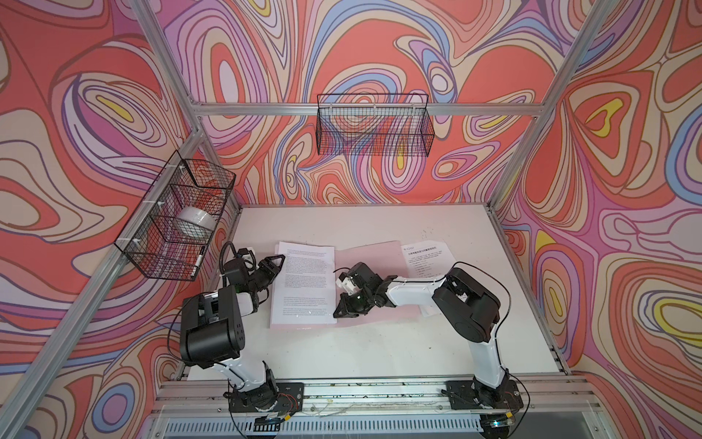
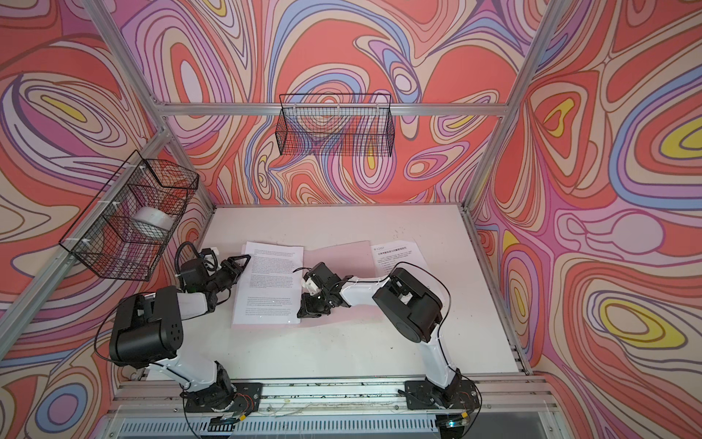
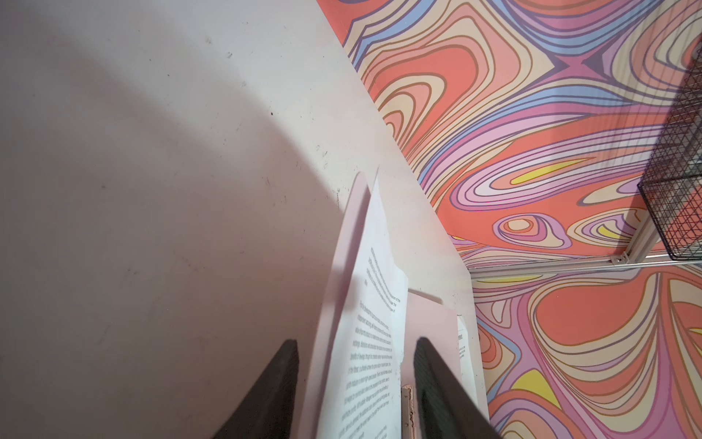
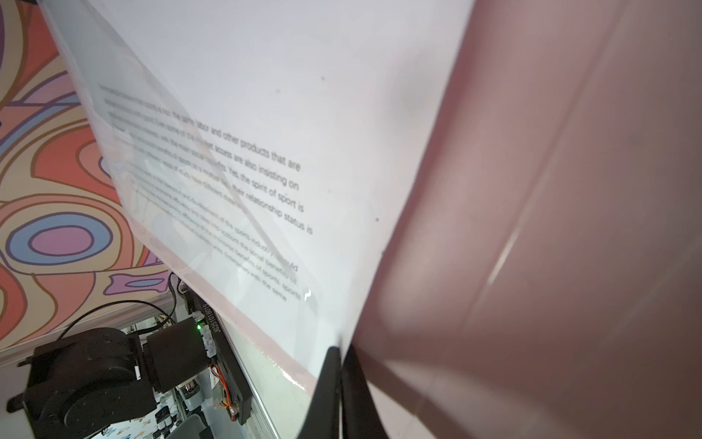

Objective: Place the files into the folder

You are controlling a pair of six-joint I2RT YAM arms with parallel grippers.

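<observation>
- Just below the middle of both top views, the right arm's black tool (image 1: 339,311) (image 2: 302,312) was at the lower right corner of a white paper sheet printed with dense black paragraphs (image 1: 304,283) (image 2: 269,283). In the right wrist view its tips (image 4: 339,380) were pressed together, clamped on that sheet's edge (image 4: 285,95) where it met the pink surface.
- The paragraph sheet lay left of centre on the white table (image 1: 361,349), over the left half of a thin, flat, pale-pink folder (image 1: 364,254) (image 2: 342,254) (image 4: 551,228).
- The folder lay open and flat at mid-table. A pink strip showed along the sheet's bottom edge.
- At the sheet's left edge, the left arm's black tool (image 1: 279,262) (image 2: 243,262) had its jaws apart and held nothing. Whether it touched the paper I could not tell.
- At the bottom of the left wrist view, the two fingers of the left tool (image 3: 356,342) framed the sheet, the folder (image 3: 433,323) and a small metal clip (image 3: 407,406).
- Right of centre, a second white sheet with a heading and a list (image 1: 427,254) (image 2: 397,256) lay at the folder's right edge, partly hidden by the right arm.
- At the left, a black wire basket (image 1: 167,262) on the side wall held a white round object (image 1: 195,222).
- At upper centre, another black wire basket (image 1: 374,125) hung on the back wall.
</observation>
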